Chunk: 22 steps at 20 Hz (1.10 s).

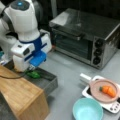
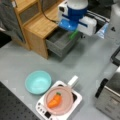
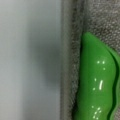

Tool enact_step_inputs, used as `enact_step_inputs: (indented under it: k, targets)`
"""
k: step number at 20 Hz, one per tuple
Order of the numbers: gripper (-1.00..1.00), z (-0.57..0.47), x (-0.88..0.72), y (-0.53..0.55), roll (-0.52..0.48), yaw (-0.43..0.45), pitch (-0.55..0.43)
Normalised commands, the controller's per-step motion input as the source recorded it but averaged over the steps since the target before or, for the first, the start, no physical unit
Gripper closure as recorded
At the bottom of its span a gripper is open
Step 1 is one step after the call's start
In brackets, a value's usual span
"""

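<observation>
A grey worktop [image 1: 70,72] carries a steel oven [image 1: 85,35] at a front view's top right and a wooden cabinet [image 1: 20,92] with an open grey drawer [image 2: 60,43]. The gripper [image 1: 32,68] hangs low over that drawer, right at a green pepper [image 1: 33,74] lying inside; whether the jaws are parted or closed on it cannot be told. The wrist view shows the pepper against the drawer's felt floor beside its wall.

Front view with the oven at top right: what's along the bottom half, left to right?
Wooden cabinet → green pepper in the open grey drawer, just under the end effector → teal bowl → pink pan holding a carrot, on a white hotplate.
</observation>
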Motion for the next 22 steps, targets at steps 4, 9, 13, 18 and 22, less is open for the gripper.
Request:
enact_step_inputs:
  k: [4,9,13,18,22]
  targets:
    - [-1.00,0.06,0.05,-0.04,-0.038,0.116,0.074]
    - [-1.00,0.06,0.05,-0.04,-0.038,0.116,0.074]
    - [-1.00,0.06,0.05,-0.04,-0.038,0.116,0.074]
    - [-1.00,0.06,0.05,-0.04,-0.038,0.116,0.074]
    - [-1.00,0.06,0.05,-0.04,-0.038,0.116,0.074]
